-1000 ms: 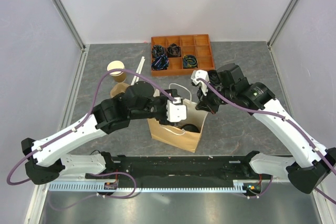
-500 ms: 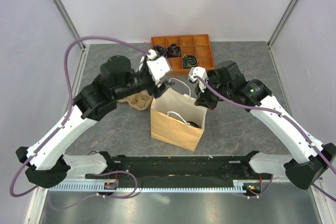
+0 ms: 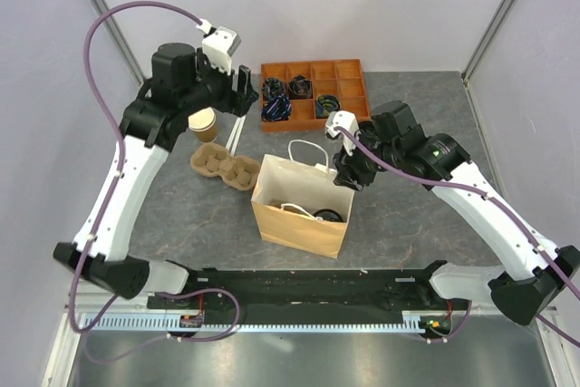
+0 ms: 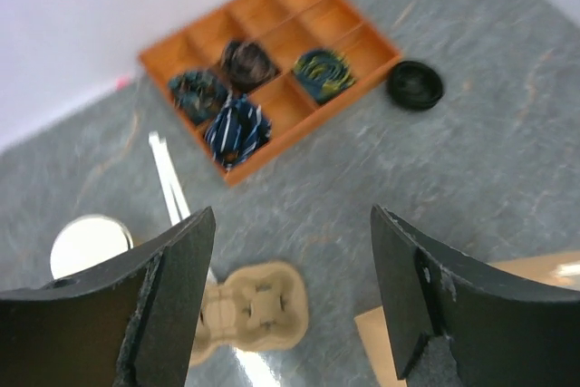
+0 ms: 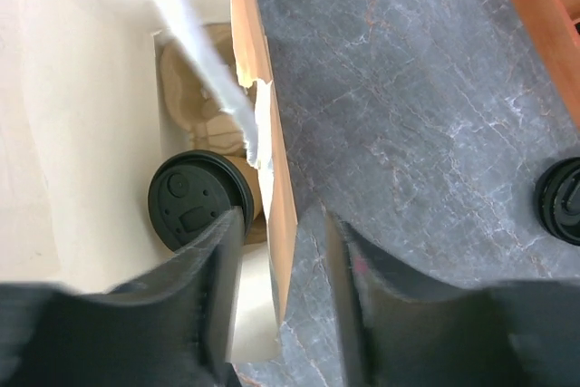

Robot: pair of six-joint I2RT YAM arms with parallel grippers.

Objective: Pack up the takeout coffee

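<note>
Seen from overhead, the takeout coffee [image 3: 331, 216], a small brown kraft-paper cup under a round black plastic lid, sat at the bottom of the open tan paper bag [image 3: 299, 228] on the grey stone-patterned tabletop [image 3: 408, 224]. The packing looked all but done. The right pincer [image 3: 349, 174] hung at the bag's right rim, its arm bent low beside the opening. The left arm was reared high and back, with the left pincer [image 3: 243, 90] aloft near the orange wooden compartment tray [image 3: 313, 64]. Nearby on the tabletop were a lidless tan paper cup [image 3: 203, 122] and a moulded cardboard cup carrier [image 3: 225, 168].

The left wrist camera showed the left pincer [image 4: 292, 215] spread wide with nothing between its jaws. The tray, the carrier and a loose black plastic lid [image 4: 415, 84] lay below it.

The right wrist camera looked straight down. The right pincer [image 5: 281, 217] was parted, straddling the bag's upright wall with a gap on either side and gripping nothing. The takeout coffee [image 5: 199, 198] stood upright inside, just beside that wall. The next move appeared to call for a clean lift of the right arm off the rim. It would need to avoid snagging the wall or the white cord handle [image 5: 201, 52], so that the bag stayed standing.
</note>
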